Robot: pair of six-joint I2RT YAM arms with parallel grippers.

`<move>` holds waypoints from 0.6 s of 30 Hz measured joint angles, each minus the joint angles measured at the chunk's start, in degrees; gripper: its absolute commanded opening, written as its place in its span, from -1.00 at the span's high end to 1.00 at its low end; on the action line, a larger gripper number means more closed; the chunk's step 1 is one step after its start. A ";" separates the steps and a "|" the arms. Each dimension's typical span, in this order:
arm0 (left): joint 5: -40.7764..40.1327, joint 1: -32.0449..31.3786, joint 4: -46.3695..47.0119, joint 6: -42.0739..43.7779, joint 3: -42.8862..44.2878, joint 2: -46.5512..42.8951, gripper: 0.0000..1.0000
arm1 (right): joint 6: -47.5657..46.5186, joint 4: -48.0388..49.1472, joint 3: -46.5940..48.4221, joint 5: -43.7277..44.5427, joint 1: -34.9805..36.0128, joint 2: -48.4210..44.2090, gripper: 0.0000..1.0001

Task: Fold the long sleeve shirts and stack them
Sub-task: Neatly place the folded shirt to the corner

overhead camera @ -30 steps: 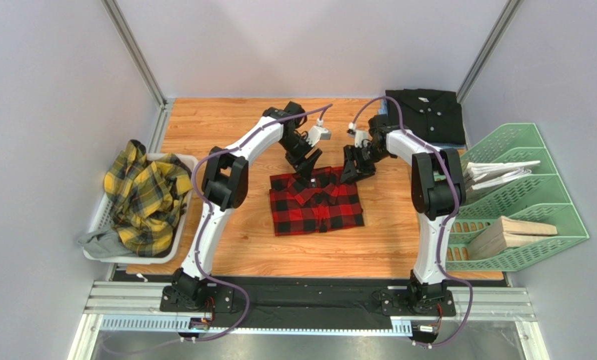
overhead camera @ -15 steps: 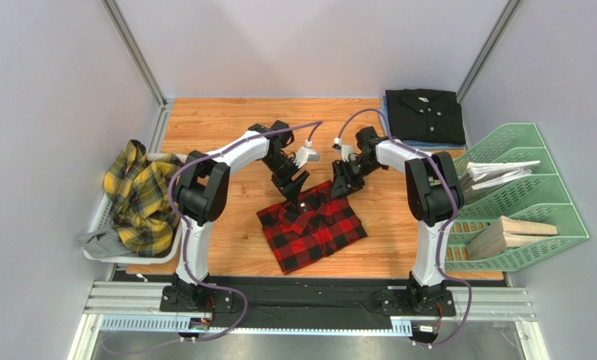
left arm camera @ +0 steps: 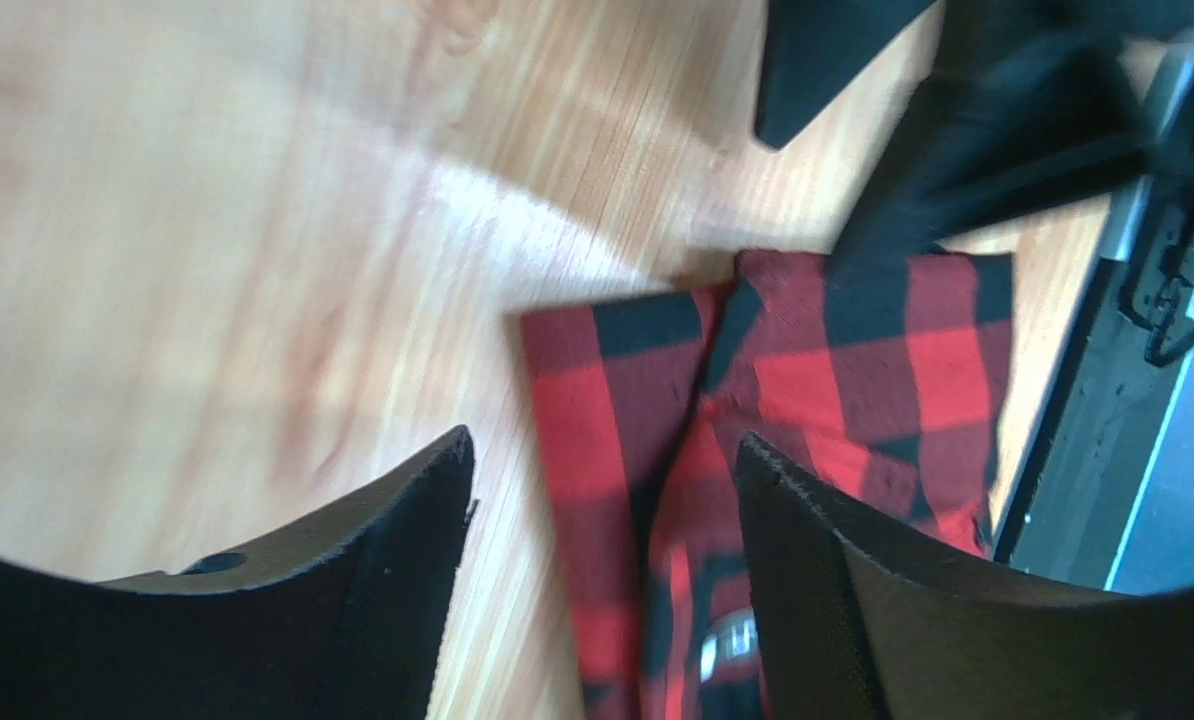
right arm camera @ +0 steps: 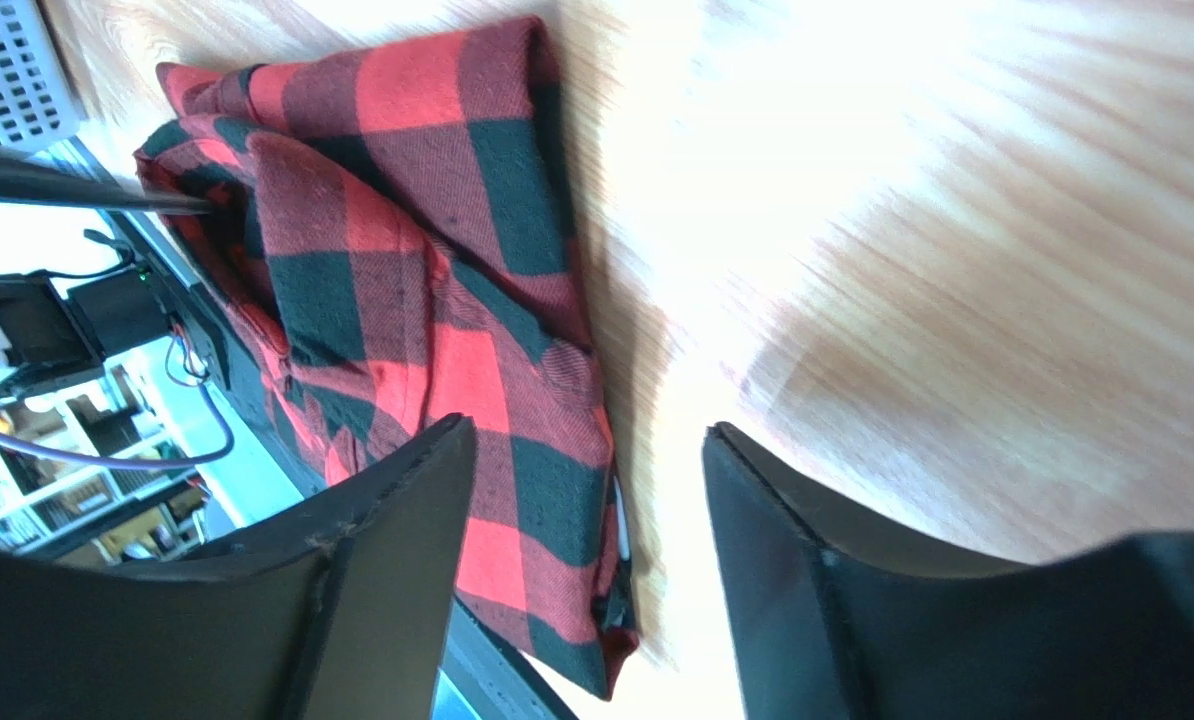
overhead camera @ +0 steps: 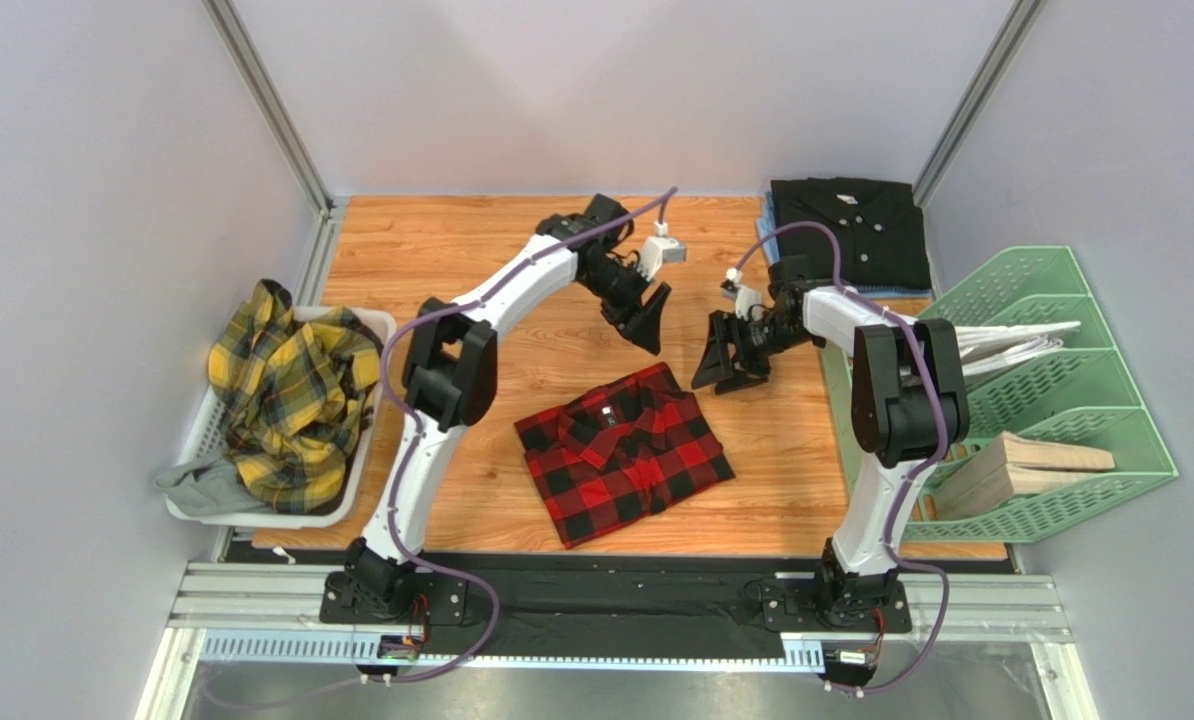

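Hovering beyond red check shirt [overhead camera: 626, 458], left claw [overhead camera: 653, 330] and right claw [overhead camera: 723, 372] wide, empty; black shirt [overhead camera: 851, 228] farther back.

3 shirts: red-chk [overhead camera: 626, 465], yel plaid [overhead camera: 291, 393], blk [overhead camera: 851, 233]; 1 white basket [overhead camera: 382, 327]; 1 green rack [overhead camera: 1039, 285].

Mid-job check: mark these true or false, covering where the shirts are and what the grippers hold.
1. The red check shirt lies folded on the table, held by neither the left gripper nor the right gripper. True.
2. The left gripper is shut on the shirt's collar. False: it is open, off the shirt.
3. The yellow plaid shirt is stacked on the black shirt. False: it lies crumpled in the white basket.
4. The black shirt lies folded at the far right corner. True.
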 measured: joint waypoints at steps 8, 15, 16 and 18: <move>-2.14 -4.50 -0.35 -2.47 0.72 7.06 0.17 | 1.36 1.46 -2.86 -0.09 -0.57 -0.50 -0.68; -1.57 -4.52 -0.44 -1.22 1.16 7.06 1.00 | 2.40 2.01 -2.86 -0.28 -0.57 -0.42 -0.86; -0.92 -4.44 -0.42 -0.98 1.14 7.04 1.00 | 2.62 2.16 -2.86 -0.74 -0.57 -0.33 -0.89; 0.52 -4.20 0.22 -0.59 0.52 6.67 1.00 | 2.86 2.62 -2.89 -1.73 -0.57 -0.28 -1.00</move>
